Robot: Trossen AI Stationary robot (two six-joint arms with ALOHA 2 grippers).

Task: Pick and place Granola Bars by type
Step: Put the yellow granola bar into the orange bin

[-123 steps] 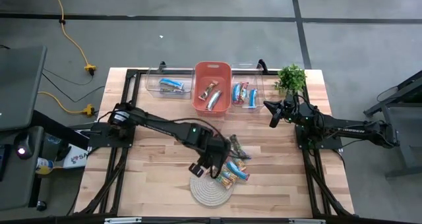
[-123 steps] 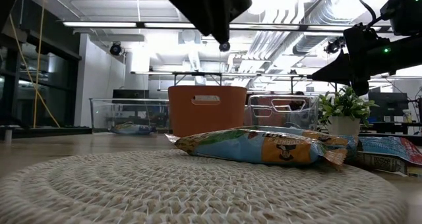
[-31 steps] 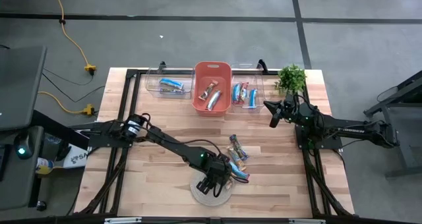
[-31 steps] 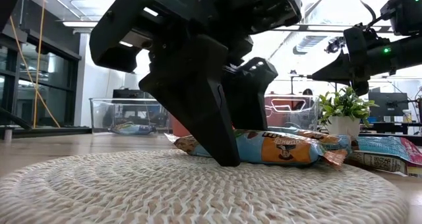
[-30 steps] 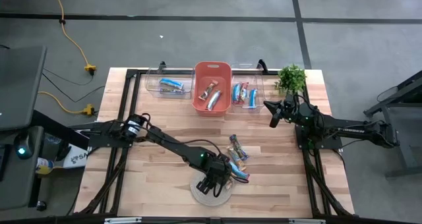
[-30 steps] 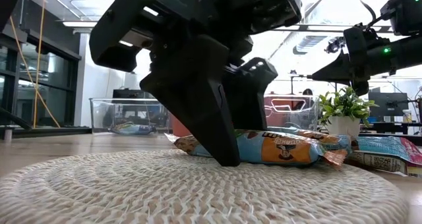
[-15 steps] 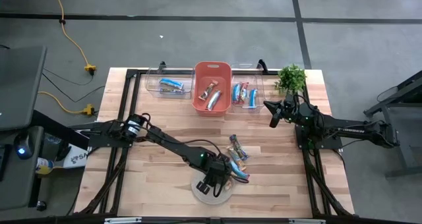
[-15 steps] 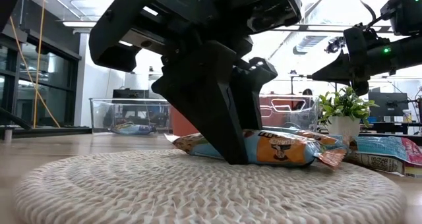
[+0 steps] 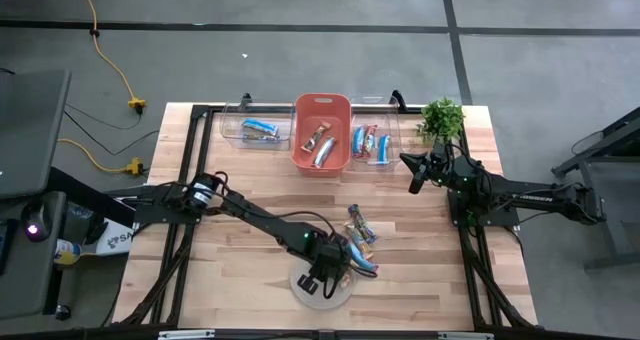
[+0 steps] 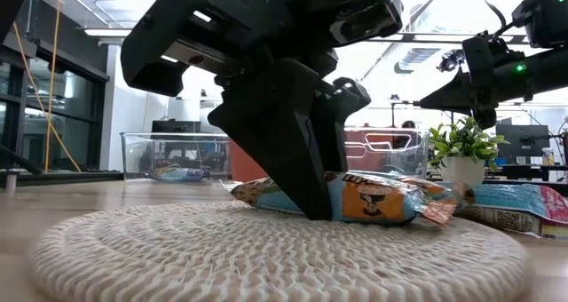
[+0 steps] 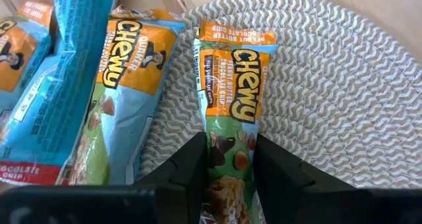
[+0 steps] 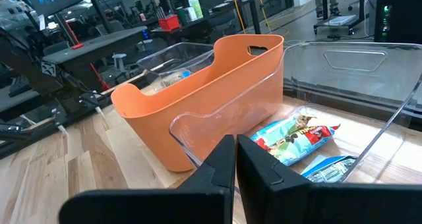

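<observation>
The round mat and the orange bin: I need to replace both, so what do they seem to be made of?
The round mat looks like coiled cotton rope, matte and off-white, judging by its braided spiral rows. The orange bin looks like moulded plastic with a smooth satin finish: thin even walls and a cut-out handle slot.

you see a grey concrete floor [image 9: 300, 50] around the wooden table [image 9: 250, 190], crossed by dark seams. a yellow cable [image 9: 112, 65] trails at the left. level across the table, ceiling strip lights [image 10: 151, 33] glow, and desks [image 12: 86, 46] fill the room behind.
</observation>
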